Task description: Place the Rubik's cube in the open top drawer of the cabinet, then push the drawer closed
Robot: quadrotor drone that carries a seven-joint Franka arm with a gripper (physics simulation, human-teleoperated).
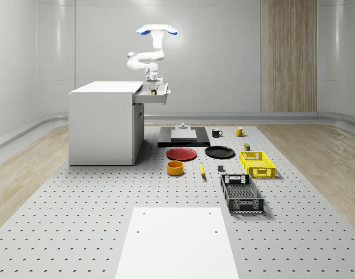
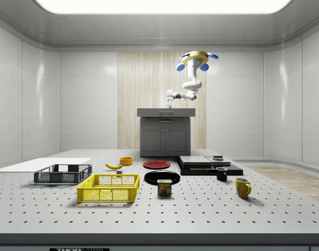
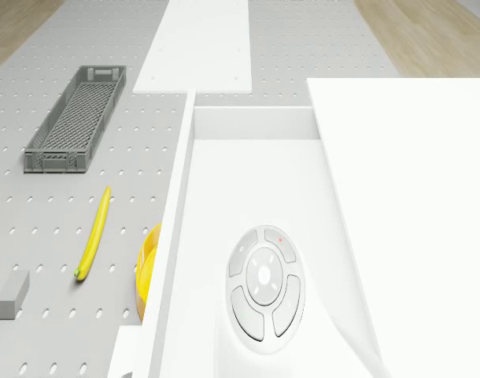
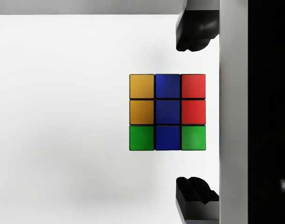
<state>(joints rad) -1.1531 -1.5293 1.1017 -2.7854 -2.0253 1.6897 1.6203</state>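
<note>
In the whole-scene view the drone (image 1: 157, 30) hovers above the white cabinet's (image 1: 105, 123) open top drawer (image 1: 154, 93), and the arm bends down so that the gripper (image 1: 151, 79) hangs just over the drawer; on the perforated counter (image 1: 78, 203) below lie a red plate (image 1: 182, 154), a black plate (image 1: 219, 152), an orange bowl (image 1: 176, 168), a yellow crate (image 1: 256, 164) and a dark grey crate (image 1: 242, 193), all well apart from the cabinet.

In the side view the drone (image 2: 196, 58) floats over the cabinet (image 2: 166, 132), with the gripper (image 2: 169, 99) reaching to the side view's left, just above the cabinet's top.

In the drone view the drawer (image 3: 260, 213) lies pulled out beside the cabinet top (image 3: 413, 197), with the round end of the arm standing over its floor; a banana (image 3: 93, 233) and the grey crate (image 3: 76, 118) rest on the counter (image 3: 35, 205) beyond the drawer's wall.

In the wrist view the Rubik's cube (image 4: 167, 112) sits on the drawer's white floor, close to one wall, between the two dark fingertips (image 4: 194, 32); the jaws stand wide open, clear of the cube on both sides, gripping nothing.

So the cube looks placed, and the push remains. The risks, as I judge them: lifting out crookedly could clip the cube or the near wall; a push taken off-centre or too high could slip off the drawer front; and the reaction of the push may drive the hovering drone back rather than close the drawer.
</note>
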